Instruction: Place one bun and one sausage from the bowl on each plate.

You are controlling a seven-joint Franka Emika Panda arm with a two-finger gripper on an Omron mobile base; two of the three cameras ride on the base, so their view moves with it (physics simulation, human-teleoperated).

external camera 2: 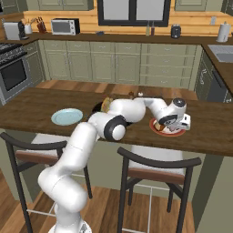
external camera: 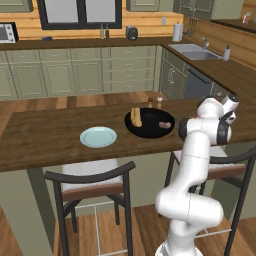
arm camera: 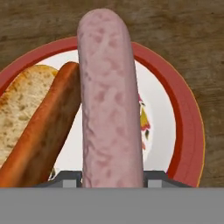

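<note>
My gripper [arm camera: 112, 178] is shut on a pink sausage [arm camera: 109, 100], which it holds just above the white plate with the red rim [arm camera: 188, 131]. On that plate's left half lies a bun [arm camera: 22, 109] with a browned crust. In the right base view the gripper [external camera 2: 160, 124] hangs over the same plate [external camera 2: 178, 132] on the counter's right part. The black bowl [external camera: 150, 131] stands mid-counter with a second bun [external camera: 135, 116] and another sausage [external camera: 164, 124] in it. Left of the bowl sits the pale blue plate [external camera: 98, 137], bare.
Two small shakers [external camera: 154, 102] stand just behind the bowl. Two dark-framed stools [external camera: 92, 182] [external camera 2: 157, 170] are tucked under the wooden counter's near edge [external camera: 75, 162]. The arm [external camera 2: 132, 109] reaches across the counter to the red-rimmed plate.
</note>
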